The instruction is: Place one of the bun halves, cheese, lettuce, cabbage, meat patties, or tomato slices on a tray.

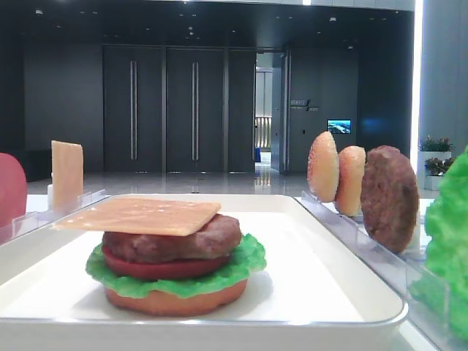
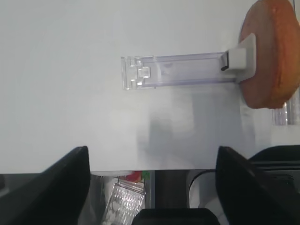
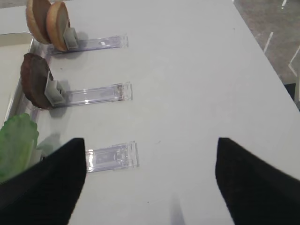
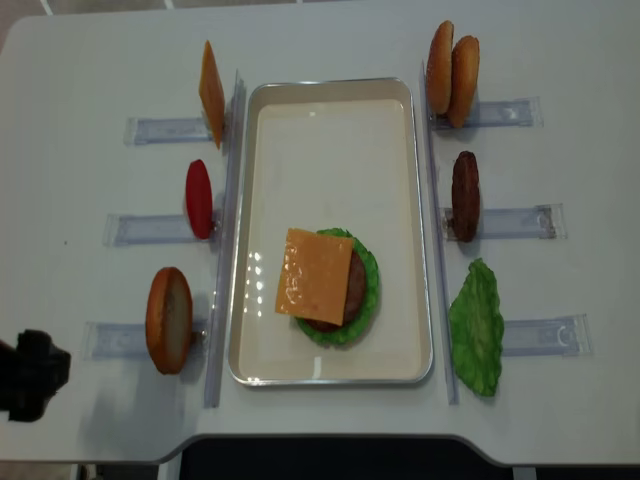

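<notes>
Black fingers (image 2: 47, 187) of the left gripper (image 2: 152, 187) stand wide apart and empty at the bench's near edge, just short of the bun half (image 2: 274, 51) clipped upright in its holder. Cheese (image 4: 314, 276) already caps the stack near the tray's (image 4: 330, 92) near end, so a bun looks the likely next pick. Right fingers (image 3: 51, 183) also gape, empty. Both grippers are cut off; the arms go unseen.
</notes>
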Controlling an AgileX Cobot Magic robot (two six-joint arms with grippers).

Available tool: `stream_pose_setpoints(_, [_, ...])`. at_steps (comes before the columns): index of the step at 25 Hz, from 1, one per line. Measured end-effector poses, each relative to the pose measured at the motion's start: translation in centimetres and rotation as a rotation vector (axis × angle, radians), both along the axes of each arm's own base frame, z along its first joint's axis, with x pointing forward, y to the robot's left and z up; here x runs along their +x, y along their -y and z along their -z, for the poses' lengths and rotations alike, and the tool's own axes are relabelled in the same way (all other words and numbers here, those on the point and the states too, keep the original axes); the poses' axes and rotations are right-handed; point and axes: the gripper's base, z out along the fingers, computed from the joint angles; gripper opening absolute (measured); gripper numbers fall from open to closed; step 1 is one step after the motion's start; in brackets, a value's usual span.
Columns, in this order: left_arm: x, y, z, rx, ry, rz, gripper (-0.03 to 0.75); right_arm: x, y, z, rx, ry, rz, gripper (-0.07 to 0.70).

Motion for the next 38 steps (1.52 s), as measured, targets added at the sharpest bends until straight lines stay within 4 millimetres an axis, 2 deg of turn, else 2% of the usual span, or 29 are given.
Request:
stream_pose_setpoints(4, [-2.2,0.2,0.9,-0.029,0.072,-0.007,0.636,0.0,0.0,0.0,0.0,0.0,0.0,0.539])
stream_pose_setpoints(22, [-8.1,0.1,-0.6,-0.054,0.488,-0.016,0.636,0.0,0.0,0.0,0.0,0.0,0.0,0.539])
stream_pose_setpoints(30, [-9.7,0.0,-0.6,-0.061,0.595,-0.019,0.636,0.0,0.0,0.0,0.0,0.0,0.0,0.539])
stream_pose_setpoints(38, [-9.7,0.0,-0.6,-0.057,0.597,-0.02,0.636,0.0,0.0,0.0,0.0,0.0,0.0,0.539])
